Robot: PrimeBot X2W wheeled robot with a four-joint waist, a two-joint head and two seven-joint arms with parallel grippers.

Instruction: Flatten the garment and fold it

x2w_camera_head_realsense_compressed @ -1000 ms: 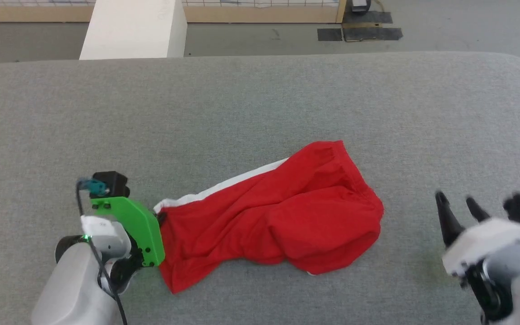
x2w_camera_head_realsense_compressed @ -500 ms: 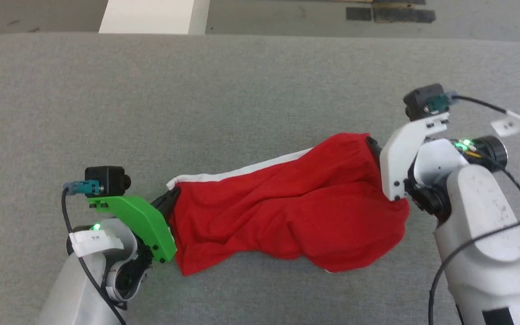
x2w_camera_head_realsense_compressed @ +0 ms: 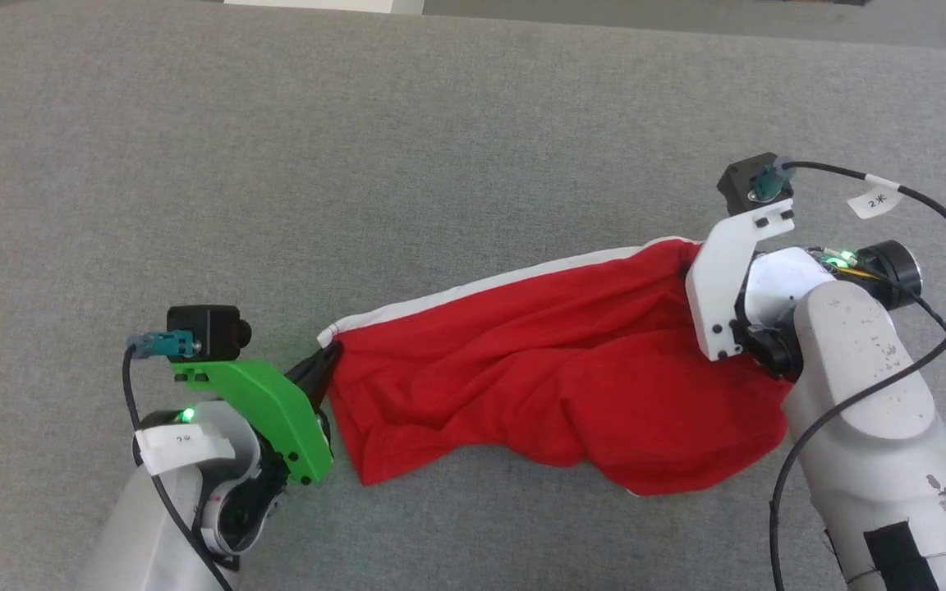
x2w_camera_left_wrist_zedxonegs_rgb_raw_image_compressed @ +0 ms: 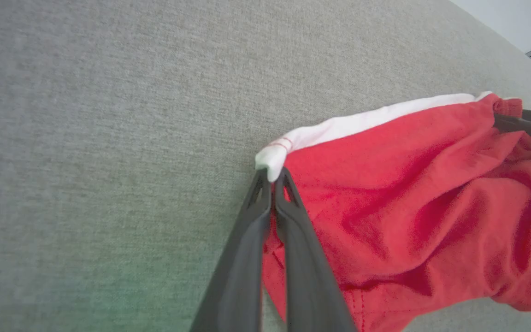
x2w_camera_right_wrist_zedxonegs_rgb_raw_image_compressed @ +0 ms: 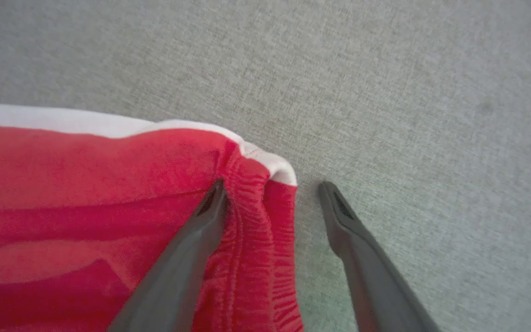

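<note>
garment (x2w_camera_head_realsense_compressed: 555, 386) of soft matt red cloth, creased; tabletop (x2w_camera_head_realsense_compressed: 358, 164) of coarse grey woven fabric

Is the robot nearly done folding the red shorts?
Not nearly. Done: the left gripper is shut on one leg-hem corner of the shorts. In hand: the right gripper sits open around a waistband corner. Left: flattening the rumpled shorts, then folding.

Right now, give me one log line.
left claw: shut on garment corner | right claw: open, straddling garment's opposite end | garment: bunched, not folded

White tag (x2w_camera_head_realsense_compressed: 874, 199) on right arm's cable (x2w_camera_head_realsense_compressed: 826, 169), perhaps "2" plus a star-like mark, left arm's tag (x2w_camera_head_realsense_compressed: 181, 441) too blurred
</note>
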